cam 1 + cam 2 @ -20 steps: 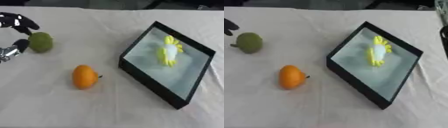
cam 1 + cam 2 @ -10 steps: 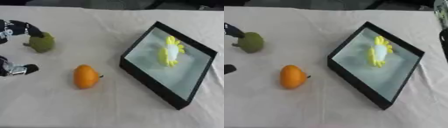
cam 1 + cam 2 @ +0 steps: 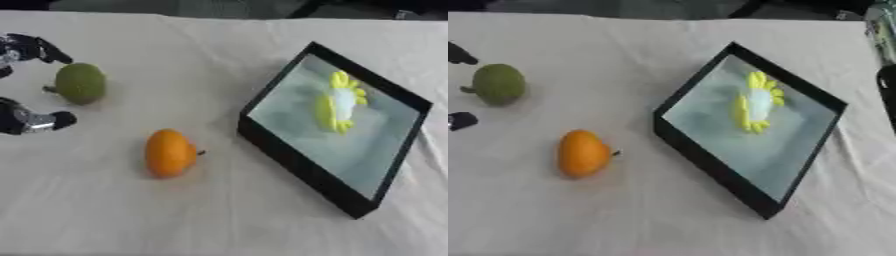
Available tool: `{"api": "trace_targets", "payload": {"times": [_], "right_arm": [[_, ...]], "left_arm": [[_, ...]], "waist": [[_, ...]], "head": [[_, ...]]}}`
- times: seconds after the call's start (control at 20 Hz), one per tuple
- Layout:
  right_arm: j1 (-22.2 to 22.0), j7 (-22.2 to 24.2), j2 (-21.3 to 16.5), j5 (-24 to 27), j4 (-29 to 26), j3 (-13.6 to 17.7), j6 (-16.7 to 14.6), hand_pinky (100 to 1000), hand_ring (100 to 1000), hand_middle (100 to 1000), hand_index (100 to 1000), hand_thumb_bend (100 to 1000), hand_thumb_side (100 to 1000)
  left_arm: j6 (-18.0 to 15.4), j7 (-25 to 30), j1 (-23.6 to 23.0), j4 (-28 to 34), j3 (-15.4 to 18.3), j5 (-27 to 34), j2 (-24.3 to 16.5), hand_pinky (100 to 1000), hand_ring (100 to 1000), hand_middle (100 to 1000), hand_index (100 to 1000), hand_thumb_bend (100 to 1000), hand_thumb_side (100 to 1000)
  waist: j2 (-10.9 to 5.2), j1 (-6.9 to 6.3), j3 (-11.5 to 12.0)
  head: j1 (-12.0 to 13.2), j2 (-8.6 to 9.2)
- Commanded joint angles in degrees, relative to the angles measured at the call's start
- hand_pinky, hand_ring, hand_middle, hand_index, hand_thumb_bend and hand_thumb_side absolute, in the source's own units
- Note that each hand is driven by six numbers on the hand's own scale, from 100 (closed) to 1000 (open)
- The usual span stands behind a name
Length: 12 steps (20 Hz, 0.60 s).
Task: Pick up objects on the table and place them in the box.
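A: What lies nearest, toward the bottom of the frame?

B: Bare cloth of the tabletop (image 3: 219, 220), pale and creased; just above it, lower left of centre, an orange fruit (image 3: 169, 152) lying on its side, a dark stem end pointing right; to its right the near corner of a black-walled box (image 3: 293, 160), set askew like a diamond, its floor pale and glossy.

A: Anything in the box?

B: One thing; a yellow and white object (image 3: 339, 101), shaped rather like a flower, lies on the floor in the upper half of the box, clear of the walls.

A: And farther back on the left?

B: A green round fruit (image 3: 80, 83) with a short stem sits on the cloth in the upper left, well apart from the orange fruit and from the box; the left robot hand (image 3: 26, 117) comes in at the left edge around it; a lower finger or thumb with a dark tip shows below the green fruit, an upper dark finger (image 3: 39, 49) above it; neither touches the fruit, so the robot hand is spread and grasping nothing.

A: The right robot hand?

B: A dark shape at the right edge of the right eye view may be part of it; I cannot tell.
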<state>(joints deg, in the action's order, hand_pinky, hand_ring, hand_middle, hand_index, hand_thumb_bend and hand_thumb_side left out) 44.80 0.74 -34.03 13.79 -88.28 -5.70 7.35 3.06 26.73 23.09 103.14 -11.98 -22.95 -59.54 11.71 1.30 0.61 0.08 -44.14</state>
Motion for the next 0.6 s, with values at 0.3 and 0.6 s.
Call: {"api": "trace_targets", "payload": {"times": [0.3,0.6], "right_arm": [[0.3,-0.1,-0.5,-0.5,-0.1,0.6,0.0,946,820,721,796,100,439],[-0.1,-0.1,-0.2,-0.6,0.3,0.5,0.0,946,818,718,794,100,456]], "left_arm": [[-1.5,1.4,5.5,-12.4,-1.1,-4.7,1.8,942,873,843,927,543,551],[-4.0,3.9,9.0,-20.2,-2.2,-8.1,4.2,954,893,858,944,585,524]], "waist": [[-0.84,-0.23,-0.4],[-0.83,-0.25,-0.5]], "head": [[1.7,0.02],[4.0,0.02]]}}
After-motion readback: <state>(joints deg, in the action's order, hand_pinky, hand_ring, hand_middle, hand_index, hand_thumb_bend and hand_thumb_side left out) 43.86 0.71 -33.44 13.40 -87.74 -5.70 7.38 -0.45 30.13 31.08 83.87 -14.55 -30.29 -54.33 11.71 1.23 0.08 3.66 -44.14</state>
